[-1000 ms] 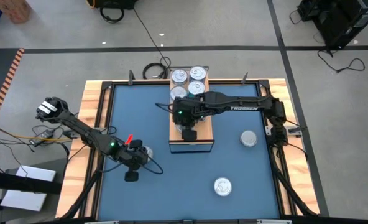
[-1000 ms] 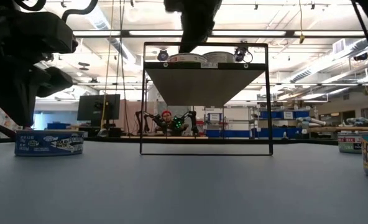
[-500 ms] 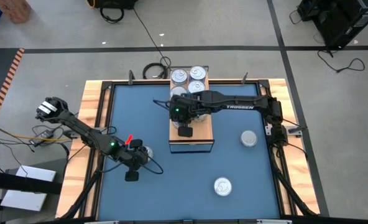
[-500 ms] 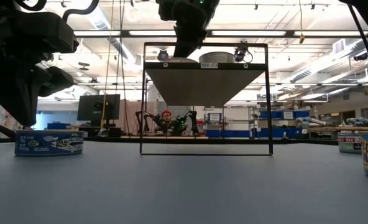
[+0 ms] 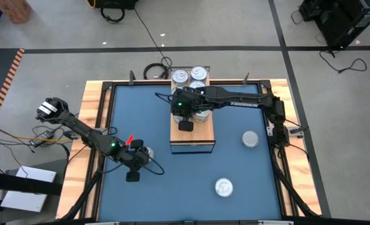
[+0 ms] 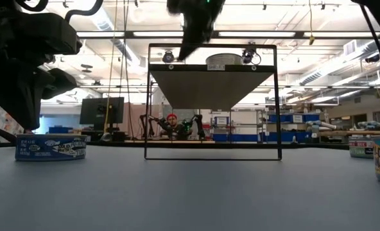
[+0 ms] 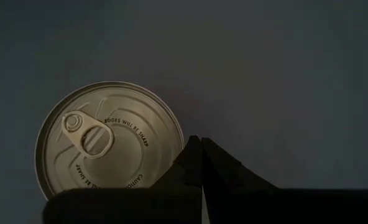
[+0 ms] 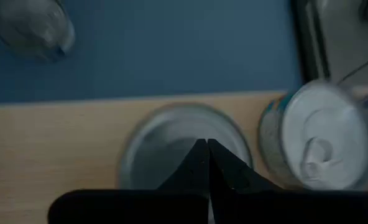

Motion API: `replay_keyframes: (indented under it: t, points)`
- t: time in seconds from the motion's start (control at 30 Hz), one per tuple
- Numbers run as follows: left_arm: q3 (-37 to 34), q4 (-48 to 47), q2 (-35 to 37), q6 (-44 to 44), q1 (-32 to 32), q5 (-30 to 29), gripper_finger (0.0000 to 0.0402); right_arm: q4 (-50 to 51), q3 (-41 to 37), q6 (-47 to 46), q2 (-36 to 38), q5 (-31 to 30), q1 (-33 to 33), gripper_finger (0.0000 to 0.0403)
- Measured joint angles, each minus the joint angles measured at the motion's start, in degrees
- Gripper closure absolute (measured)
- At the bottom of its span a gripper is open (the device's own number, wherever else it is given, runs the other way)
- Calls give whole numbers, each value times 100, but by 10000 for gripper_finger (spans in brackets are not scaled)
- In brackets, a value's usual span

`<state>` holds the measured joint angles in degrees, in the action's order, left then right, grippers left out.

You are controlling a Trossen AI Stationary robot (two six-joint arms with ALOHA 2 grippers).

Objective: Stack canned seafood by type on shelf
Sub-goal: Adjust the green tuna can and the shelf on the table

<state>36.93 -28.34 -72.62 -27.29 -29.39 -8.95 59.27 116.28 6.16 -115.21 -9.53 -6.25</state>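
Observation:
The shelf [image 5: 200,134] is a wood-topped block in the middle of the blue mat. Several silver-lidded tins [image 5: 199,74] crowd its far end. My right gripper [image 5: 182,116] is shut above the shelf, slanting down toward the table's left. Its fingertips [image 8: 204,149] stand over a tin's lid [image 8: 165,140], and a teal-sided tin [image 8: 321,143] stands just beyond. My left gripper [image 7: 201,146] is shut low over the mat at the near left, beside a tin [image 7: 103,143] that rests flat on the mat [image 5: 146,152]. My left gripper's shut tips are at the rim of the tin on the mat [image 7: 179,144]; I cannot tell whether they touch it. My right gripper's shut tips are over the lid of a tin on the shelf [image 8: 183,135]; I cannot tell whether they touch it.
Two more tins lie on the mat, one at the right [image 5: 250,139] and one near the front [image 5: 224,187]. A wooden frame [image 5: 91,125] borders the mat. The shelf's near end [image 5: 194,140] is bare wood. Cables lie beyond the far edge [image 5: 154,69].
My right gripper has moved along the shelf toward the table's far edge, staying shut. In the low view, the flat tin seen on the shelf top beside it a second ago no longer shows.

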Motion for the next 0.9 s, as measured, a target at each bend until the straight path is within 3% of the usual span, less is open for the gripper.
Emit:
replay_keyframes:
  t: [0.13, 0.37, 0.5, 0.9]
  points:
    - [0, -6, 0, 0, 0, 0, 401, 232, 348, -222, 45, 69, 346, 399]
    - [0, -9, 0, 5, 0, 2, 401, 355, 301, -644, 15, 316, 1310, 400]
    - [0, -9, 0, 13, 0, 2, 401, 141, -150, -794, -5, -171, 1737, 400]
    - [0, -7, 0, 13, 0, 7, 401, -143, -1090, -982, -7, -797, 1765, 401]
